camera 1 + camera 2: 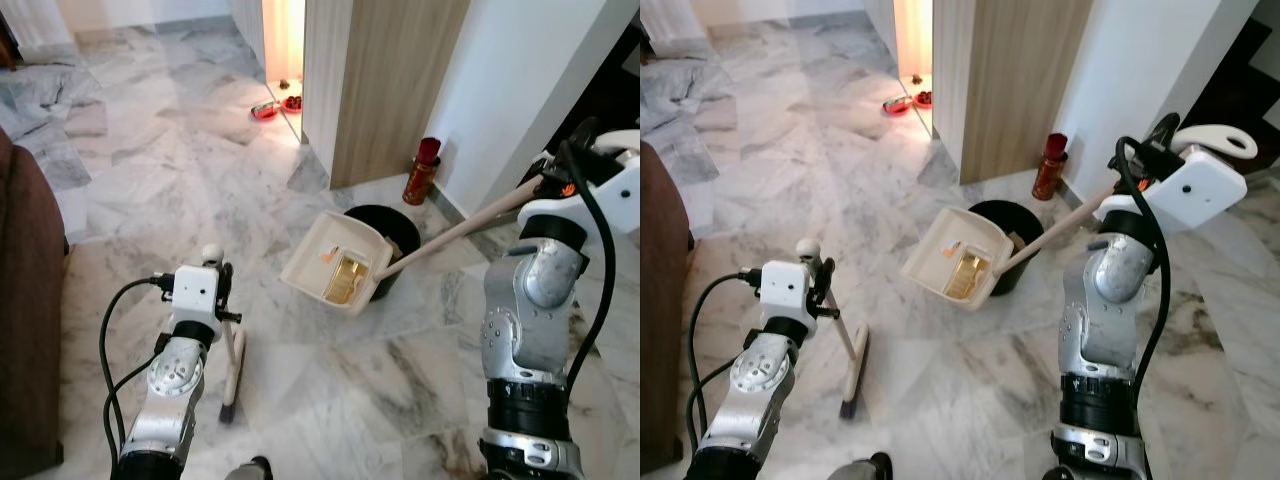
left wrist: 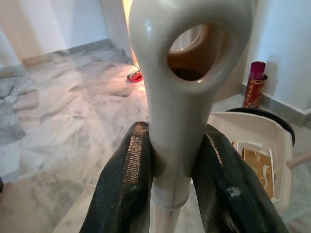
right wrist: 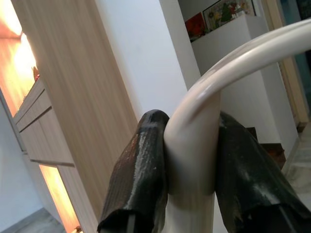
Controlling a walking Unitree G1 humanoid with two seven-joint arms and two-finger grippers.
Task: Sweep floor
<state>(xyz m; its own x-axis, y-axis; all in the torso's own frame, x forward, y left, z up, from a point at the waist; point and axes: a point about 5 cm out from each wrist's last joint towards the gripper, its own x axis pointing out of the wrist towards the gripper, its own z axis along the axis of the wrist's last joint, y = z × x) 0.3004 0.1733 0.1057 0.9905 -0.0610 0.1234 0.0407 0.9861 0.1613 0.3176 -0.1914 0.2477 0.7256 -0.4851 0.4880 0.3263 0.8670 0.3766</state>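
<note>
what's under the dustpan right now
A black bin sits under the dustpan, which the right pincer tilts over it by its handle. The pan covers most of the bin's opening, so its contents can't be seen.

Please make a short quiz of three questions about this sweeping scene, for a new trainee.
1. True or false: the dustpan is tipped over the black bin.
2. What does the left gripper hold? A) broom handle B) red can C) cloth
3. Fill in: the red can stands beside the ____ panel.

Key:
1. True.
2. A, the broom handle; the right gripper clamps the dustpan handle.
3. Wooden; it is the wooden panel.
</note>
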